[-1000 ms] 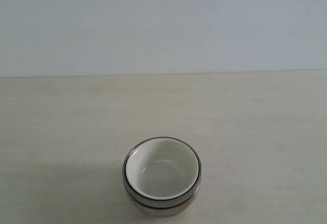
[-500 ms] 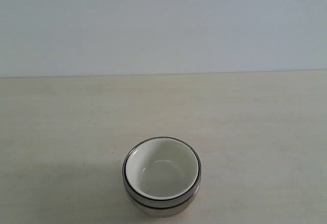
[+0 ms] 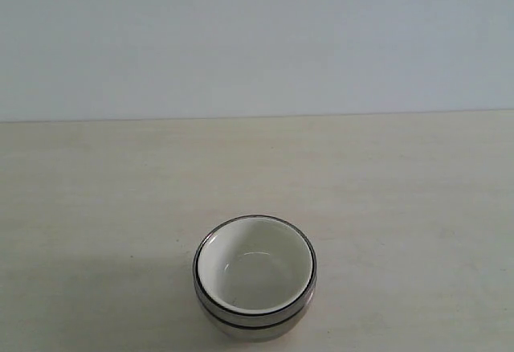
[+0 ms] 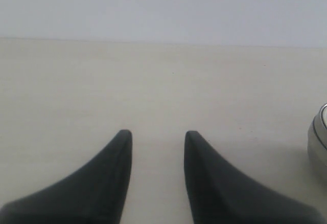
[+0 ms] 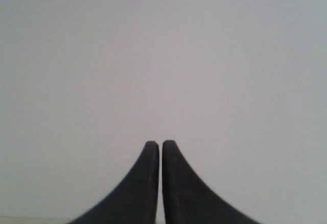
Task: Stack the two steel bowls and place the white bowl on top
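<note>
In the exterior view the white bowl (image 3: 254, 272) sits nested inside the two steel bowls (image 3: 210, 310), whose shiny rims ring it near the table's front edge. No gripper shows in that view. My left gripper (image 4: 156, 134) is open over bare table with nothing between its fingers, and a steel bowl's edge (image 4: 318, 142) shows at the side of the left wrist view. My right gripper (image 5: 160, 144) is shut on nothing and faces a plain pale wall.
A pale wooden table (image 3: 401, 175) runs back to a light grey-blue wall (image 3: 257, 38). Nothing else stands on the table in view.
</note>
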